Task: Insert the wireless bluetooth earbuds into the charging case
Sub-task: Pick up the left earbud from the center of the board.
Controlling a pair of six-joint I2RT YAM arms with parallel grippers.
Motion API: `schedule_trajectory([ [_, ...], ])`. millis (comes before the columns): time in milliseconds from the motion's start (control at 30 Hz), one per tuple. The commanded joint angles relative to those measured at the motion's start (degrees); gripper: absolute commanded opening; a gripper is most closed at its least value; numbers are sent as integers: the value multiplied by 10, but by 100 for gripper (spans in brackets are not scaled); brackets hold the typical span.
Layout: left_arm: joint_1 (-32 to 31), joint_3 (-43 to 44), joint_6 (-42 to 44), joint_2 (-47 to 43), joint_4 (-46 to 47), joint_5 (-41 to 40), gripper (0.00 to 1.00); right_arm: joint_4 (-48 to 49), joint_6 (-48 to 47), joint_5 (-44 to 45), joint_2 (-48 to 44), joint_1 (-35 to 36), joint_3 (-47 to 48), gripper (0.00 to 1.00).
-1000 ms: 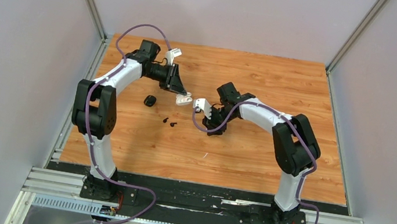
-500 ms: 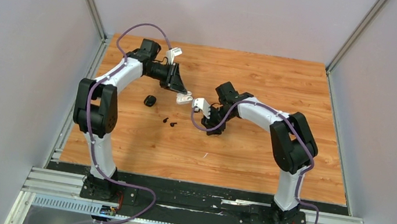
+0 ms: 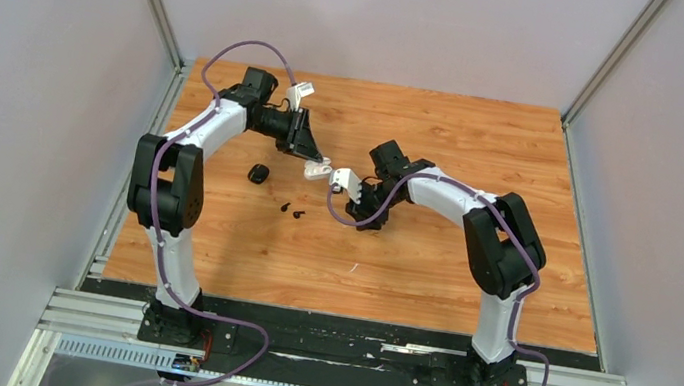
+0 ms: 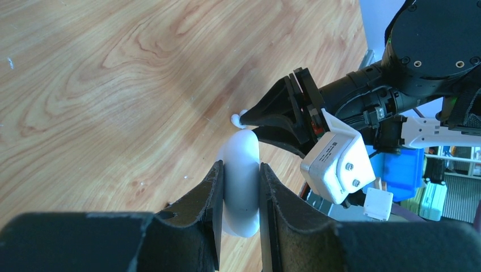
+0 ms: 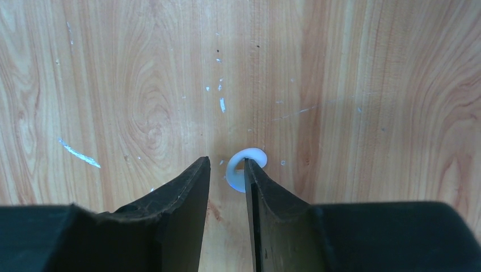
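Note:
My left gripper (image 3: 318, 163) (image 4: 241, 165) is shut on a white charging case (image 4: 240, 187), held on edge above the table; the case also shows in the top view (image 3: 322, 170). My right gripper (image 3: 363, 218) (image 5: 227, 165) points down at the table at a slant, its jaws a little apart. One white earbud (image 5: 238, 169) lies on the wood at the tip of its right finger, partly hidden by it; it also shows in the left wrist view (image 4: 235, 119). Two black earbuds (image 3: 292, 211) lie on the table. No second white earbud shows.
A black charging case (image 3: 259, 173) lies on the wood left of the black earbuds. The wooden table (image 3: 429, 266) is enclosed by grey walls on three sides. The right arm's purple cable (image 3: 340, 215) loops low beside its gripper.
The right arm has shifted slightly left, toward the held case. The left arm and the white case have stayed in place.

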Motion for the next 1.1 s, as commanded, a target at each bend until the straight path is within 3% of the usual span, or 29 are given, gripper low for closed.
schedule_trajectory([
  [0, 3, 25, 1, 3, 5, 16, 0, 17, 1, 45, 12, 0, 8, 33],
  [433, 4, 27, -7, 5, 11, 18, 0, 26, 14, 40, 6, -7, 21, 20],
  [833, 4, 37, -13, 14, 11, 21, 0, 26, 44, 21, 20, -12, 49, 29],
  [1067, 4, 38, -13, 14, 11, 21, 0, 24, 51, 13, 27, -15, 59, 23],
])
